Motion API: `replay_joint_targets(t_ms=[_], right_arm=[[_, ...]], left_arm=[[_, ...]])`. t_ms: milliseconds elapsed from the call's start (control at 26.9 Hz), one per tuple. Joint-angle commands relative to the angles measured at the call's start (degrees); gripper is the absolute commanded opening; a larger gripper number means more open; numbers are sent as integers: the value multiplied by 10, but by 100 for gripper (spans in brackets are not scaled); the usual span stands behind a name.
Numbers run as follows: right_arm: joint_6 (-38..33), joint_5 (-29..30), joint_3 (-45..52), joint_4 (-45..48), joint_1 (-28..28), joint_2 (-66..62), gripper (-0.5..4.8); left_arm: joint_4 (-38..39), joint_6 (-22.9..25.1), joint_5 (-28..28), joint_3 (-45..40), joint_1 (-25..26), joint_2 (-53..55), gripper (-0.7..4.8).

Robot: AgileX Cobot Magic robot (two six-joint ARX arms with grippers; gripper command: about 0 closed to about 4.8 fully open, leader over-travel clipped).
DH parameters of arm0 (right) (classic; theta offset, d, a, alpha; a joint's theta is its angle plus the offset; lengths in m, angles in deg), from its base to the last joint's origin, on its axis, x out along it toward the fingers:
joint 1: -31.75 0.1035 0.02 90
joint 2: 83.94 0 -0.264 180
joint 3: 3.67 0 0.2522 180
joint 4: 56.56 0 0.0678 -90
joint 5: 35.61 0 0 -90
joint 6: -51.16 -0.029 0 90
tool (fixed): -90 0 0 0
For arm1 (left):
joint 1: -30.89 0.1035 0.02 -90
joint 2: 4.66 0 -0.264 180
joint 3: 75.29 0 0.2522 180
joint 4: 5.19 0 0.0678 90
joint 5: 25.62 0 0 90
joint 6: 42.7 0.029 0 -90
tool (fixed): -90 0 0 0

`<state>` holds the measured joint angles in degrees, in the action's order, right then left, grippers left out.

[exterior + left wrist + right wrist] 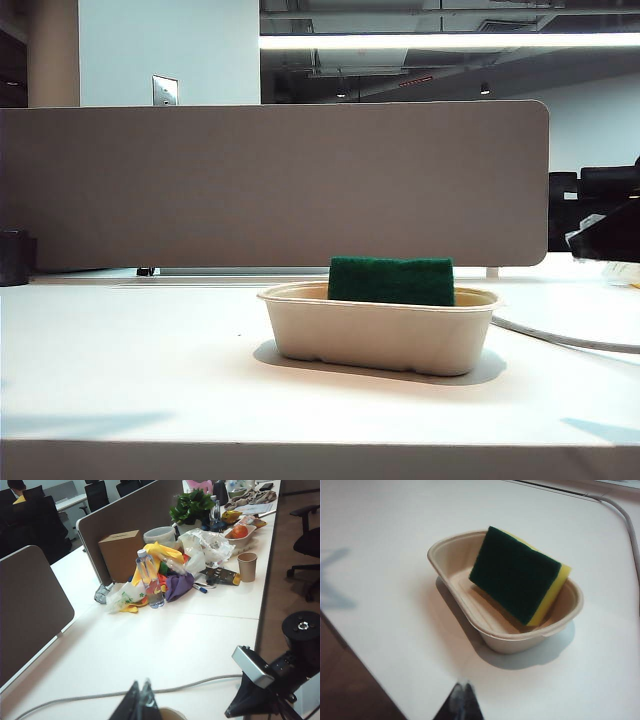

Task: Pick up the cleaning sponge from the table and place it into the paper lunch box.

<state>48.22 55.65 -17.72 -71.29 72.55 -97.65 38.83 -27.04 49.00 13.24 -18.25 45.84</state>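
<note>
A white table [130, 370] in an open office, a grey partition [270, 185] behind it. Near the middle sits the paper lunch box [380, 335], its long axis running left to right. The cleaning sponge [392, 280] lies inside, propped tilted against the far wall, green face toward the camera, its long axis along the box's. The right gripper [461, 692] hangs above and apart from the box, jaws pressed together, holding nothing. The left gripper [141, 692], likewise pinched shut and empty, faces a far clutter pile [170, 572]. I judge the placing done; only retreat remains.
</note>
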Motion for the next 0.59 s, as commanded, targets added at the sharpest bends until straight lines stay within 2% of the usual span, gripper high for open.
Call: replay_joint_targets(t_ms=[37,112,223,260,335,446,595], right_arm=[[0,0,-1,8,1,1,-5],[0,0,-1,8,1,1,-5],[0,0,-1,9,1,1,-5],[0,0,-1,8,1,1,-5],[0,0,-1,8,1,2,-5],[0,0,-1,8,1,3,-5],[0,0,-1,8,1,3,-5]], left_arm=[[23,0,65,1,19,-5,-5],[47,-15,82,-1,58,-6,-5],[51,-65,26,-27,170,-29,-5],[34,-89,-5,-51,217,-45,-5],[-11,-118,-30,-108,296,-91,-5],[-73,-132,15,-200,368,-166,-5],[-101,-133,80,-296,424,-260,-5]])
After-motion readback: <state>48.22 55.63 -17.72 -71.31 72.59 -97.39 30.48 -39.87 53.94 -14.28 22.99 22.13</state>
